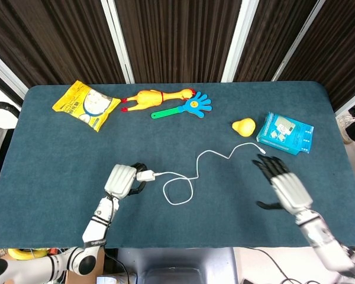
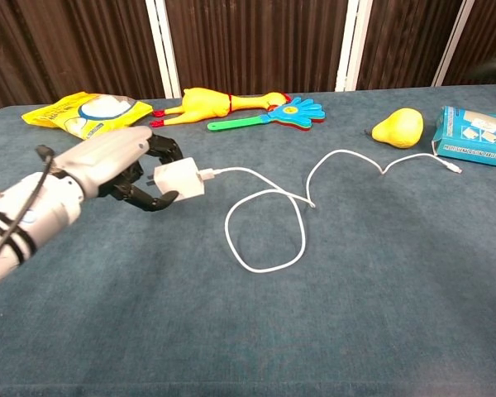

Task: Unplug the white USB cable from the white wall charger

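Note:
My left hand (image 1: pixel 122 180) (image 2: pixel 124 169) grips the white wall charger (image 1: pixel 145 175) (image 2: pixel 179 179) and holds it lifted off the blue table. The white USB cable (image 1: pixel 189 175) (image 2: pixel 273 223) is plugged into the charger's right side. It loops on the cloth and runs right to its free end (image 1: pixel 262 152) (image 2: pixel 453 169) near the teal box. My right hand (image 1: pixel 285 184) hovers open over the table at the right, fingers spread, close to the cable's free end; the chest view shows only a blurred bit of it at the right edge.
A yellow snack bag (image 1: pixel 86 105), a rubber chicken (image 1: pixel 157 97) and a blue hand clapper (image 1: pixel 189 106) lie along the far edge. A yellow pear-shaped toy (image 1: pixel 244 126) and a teal box (image 1: pixel 285 132) sit at the right.

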Available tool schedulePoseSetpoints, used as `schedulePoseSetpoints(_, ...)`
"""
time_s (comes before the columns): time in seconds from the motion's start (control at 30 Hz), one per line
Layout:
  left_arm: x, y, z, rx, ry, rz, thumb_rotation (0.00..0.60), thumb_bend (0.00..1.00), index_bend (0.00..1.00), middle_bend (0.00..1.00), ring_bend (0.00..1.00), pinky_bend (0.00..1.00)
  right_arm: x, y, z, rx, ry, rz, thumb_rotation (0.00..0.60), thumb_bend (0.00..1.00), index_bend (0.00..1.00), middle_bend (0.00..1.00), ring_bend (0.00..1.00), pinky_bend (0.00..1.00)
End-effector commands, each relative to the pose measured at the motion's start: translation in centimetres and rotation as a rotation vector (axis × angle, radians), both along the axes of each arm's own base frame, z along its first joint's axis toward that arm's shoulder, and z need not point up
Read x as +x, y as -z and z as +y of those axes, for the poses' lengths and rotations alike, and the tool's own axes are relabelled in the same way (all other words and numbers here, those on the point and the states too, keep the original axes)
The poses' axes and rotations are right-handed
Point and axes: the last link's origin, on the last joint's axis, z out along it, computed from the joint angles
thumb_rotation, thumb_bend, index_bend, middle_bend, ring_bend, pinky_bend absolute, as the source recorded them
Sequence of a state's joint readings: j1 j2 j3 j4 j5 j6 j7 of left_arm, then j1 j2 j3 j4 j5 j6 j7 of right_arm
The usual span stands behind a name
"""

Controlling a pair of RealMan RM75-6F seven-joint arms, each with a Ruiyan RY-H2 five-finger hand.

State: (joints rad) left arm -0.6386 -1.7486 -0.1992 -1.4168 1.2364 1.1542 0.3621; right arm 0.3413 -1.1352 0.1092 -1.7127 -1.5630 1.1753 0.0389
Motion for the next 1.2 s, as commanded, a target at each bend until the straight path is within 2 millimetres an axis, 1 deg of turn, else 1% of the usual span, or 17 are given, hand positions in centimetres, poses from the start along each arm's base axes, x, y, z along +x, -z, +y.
schedulePoseSetpoints(0.03,-0.3,-1.3,-1.2,0.022,-0.001,0.014,0.600,0.63,0.75,0.76,1.00,1.00,5.3,3.2,-2.7,-0.010,-0.081,-0.115,0.600,0.25,0.33,0.00,0.00,0.00)
schedulePoseSetpoints(0.13,0.1,-2.0,-1.9,0.036,0.013,0.024,0.600,0.63,0.75,0.76,1.00,1.00,8.3,5.8,-4.4,0.004,-0.117,-0.137,0.600,0.27,0.44,0.03,0.00,0.00)
schedulePoseSetpoints(0.2,0.4,-2.3,-2.2,0.051,0.018,0.032,0.600,0.63,0.75,0.76,1.00,1.00,10.4,7.7,-5.2,0.023,-0.126,-0.164,0.600,0.30,0.49,0.06,0.00,0.00)
schedulePoseSetpoints(0.27,0.7,-2.5,-2.3,0.059,0.015,0.036,0.600,0.63,0.75,0.76,1.00,1.00,11.9,9.1,-5.7,0.043,-0.131,-0.183,0.600,0.32,0.53,0.07,0.00,0.00)
schedulePoseSetpoints(0.3,0.8,-2.7,-2.3,0.067,0.018,0.043,0.600,0.64,0.75,0.76,1.00,1.00,12.9,9.9,-5.8,0.057,-0.136,-0.192,0.600,0.32,0.54,0.08,0.00,0.00)
schedulePoseSetpoints(0.37,0.9,-2.9,-2.3,0.090,0.033,0.064,0.600,0.64,0.75,0.76,1.00,1.00,14.2,10.9,-6.0,0.063,-0.152,-0.190,0.600,0.32,0.55,0.08,0.00,0.00)
schedulePoseSetpoints(0.5,1.1,-3.2,-2.5,0.093,0.034,0.063,0.600,0.64,0.75,0.76,1.00,1.00,16.6,12.9,-6.4,0.015,-0.195,-0.179,0.600,0.32,0.55,0.10,0.00,0.00)
schedulePoseSetpoints(0.6,1.2,-3.4,-2.7,0.087,0.036,0.061,0.600,0.65,0.75,0.76,1.00,1.00,17.9,14.2,-6.5,0.017,-0.193,-0.191,0.600,0.34,0.56,0.10,0.00,0.00)
schedulePoseSetpoints(0.77,1.4,-3.6,-3.0,0.081,0.043,0.060,0.600,0.65,0.75,0.76,1.00,1.00,19.7,15.7,-6.6,0.004,-0.200,-0.190,0.600,0.37,0.57,0.11,0.00,0.00)
schedulePoseSetpoints(0.87,1.3,-3.8,-3.2,0.080,0.046,0.062,0.600,0.65,0.75,0.76,1.00,1.00,20.3,16.2,-6.6,0.007,-0.197,-0.194,0.600,0.40,0.59,0.11,0.00,0.00)
schedulePoseSetpoints(1.0,1.3,-4.0,-3.3,0.079,0.049,0.062,0.600,0.65,0.75,0.76,1.00,1.00,21.0,16.8,-6.3,0.030,-0.190,-0.207,0.600,0.42,0.61,0.12,0.00,0.00)
schedulePoseSetpoints(1.2,1.3,-4.1,-3.6,0.079,0.053,0.066,0.600,0.65,0.75,0.76,1.00,1.00,21.5,17.2,-5.7,0.038,-0.201,-0.196,0.600,0.43,0.63,0.13,0.00,0.00)
